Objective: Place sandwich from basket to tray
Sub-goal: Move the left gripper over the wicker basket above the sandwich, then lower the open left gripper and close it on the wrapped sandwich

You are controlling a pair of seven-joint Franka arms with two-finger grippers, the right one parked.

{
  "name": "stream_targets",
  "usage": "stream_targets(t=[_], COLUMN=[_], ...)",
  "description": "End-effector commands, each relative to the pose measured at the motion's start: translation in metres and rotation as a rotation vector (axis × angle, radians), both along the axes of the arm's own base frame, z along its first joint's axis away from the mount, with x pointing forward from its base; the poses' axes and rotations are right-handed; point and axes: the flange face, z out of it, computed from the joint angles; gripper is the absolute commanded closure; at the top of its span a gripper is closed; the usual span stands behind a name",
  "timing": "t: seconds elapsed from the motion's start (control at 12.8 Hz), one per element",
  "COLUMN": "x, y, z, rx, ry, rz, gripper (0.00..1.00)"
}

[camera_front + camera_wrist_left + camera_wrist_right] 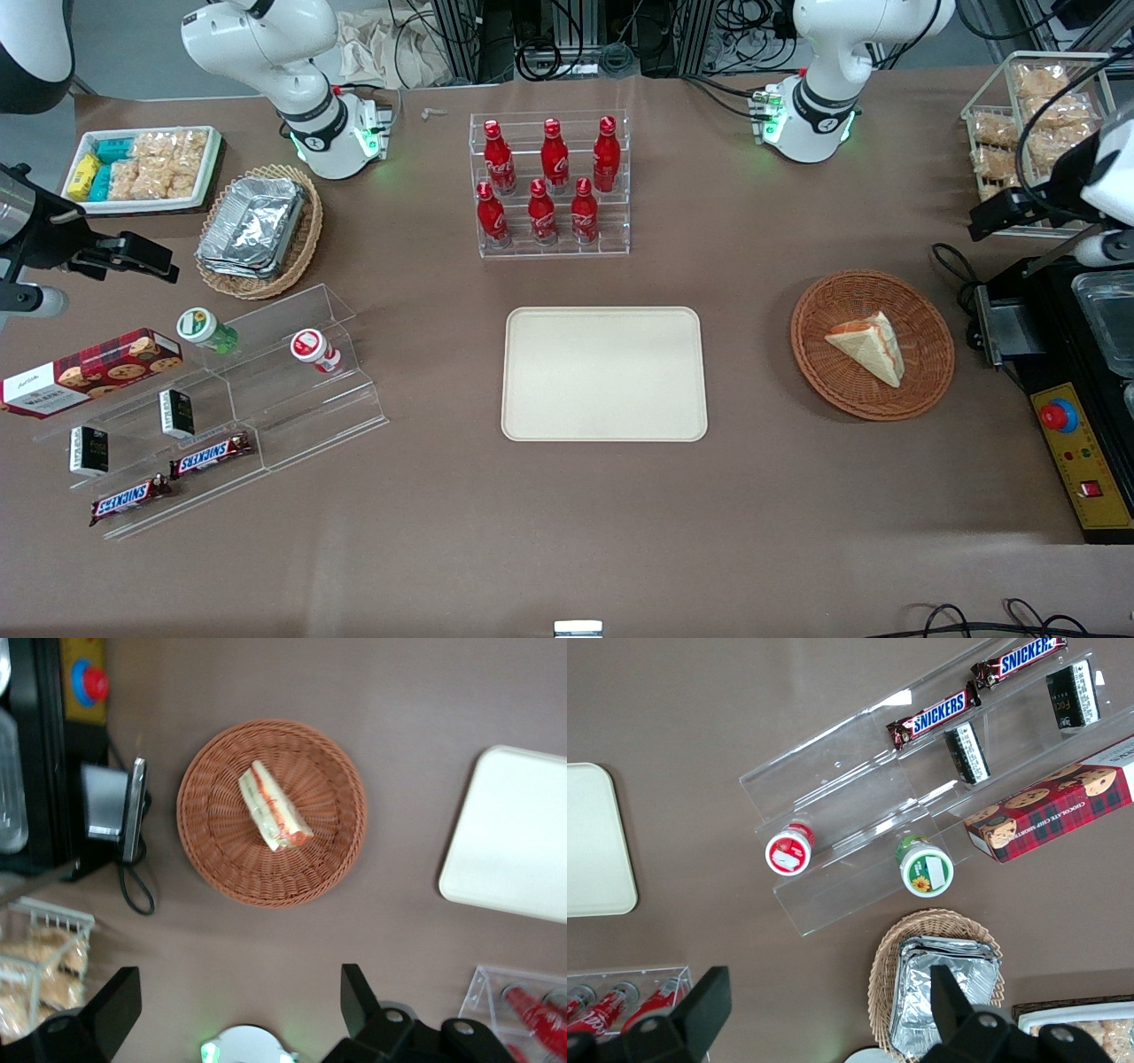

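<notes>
The sandwich (pixel 869 346) lies in the basket (pixel 921 394) at the working arm's end of the table (pixel 567 532). The tray (pixel 605 373) sits centrally. The claw (pixel 239 1005) hangs above the table beside the basket, fingers apart.

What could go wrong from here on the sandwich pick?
1. The gripper is open, high above the table and offset from the sandwich, which lies in the basket; a poorly centred descent could clip the basket's raised rim.
2. The sandwich is a soft wedge; a hard pinch may squash it or squeeze out filling.
3. The light basket may slide or lift with the sandwich.
4. The tray has a low rim that the carry must clear.
</notes>
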Motion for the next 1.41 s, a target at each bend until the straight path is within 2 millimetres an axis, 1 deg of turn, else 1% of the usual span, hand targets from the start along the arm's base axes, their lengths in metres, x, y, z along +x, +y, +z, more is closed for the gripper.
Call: stream_targets(t=[0.0,0.08,0.23,0.31,0.39,0.47,0.63,0.86,1.02,1.33], x=[-0.007,-0.007,-0.015,-0.021,-0.024,-0.023,-0.022,-0.028,-0.024,-0.009], y=[-0.011,-0.013,-0.012,-0.015,-0.014,-0.013,-0.015,-0.018,-0.017,-0.016], z=[-0.012,-0.023,-0.041,-0.051,-0.063,-0.076,-0.106,-0.163,-0.194,-0.237], rx=[0.021,0.028,0.041,0.040,0.040,0.041,0.049,0.048,0.045,0.057], ry=[0.004,0.012,-0.001,-0.014,-0.019,-0.023,-0.041,-0.062,-0.073,-0.067], rz=[0.195,0.254,0.350,0.374,0.400,0.433,0.539,0.575,0.584,0.651], gripper=[0.00,0.00,0.00,0.00,0.00,0.00,0.00,0.00,0.00,0.00])
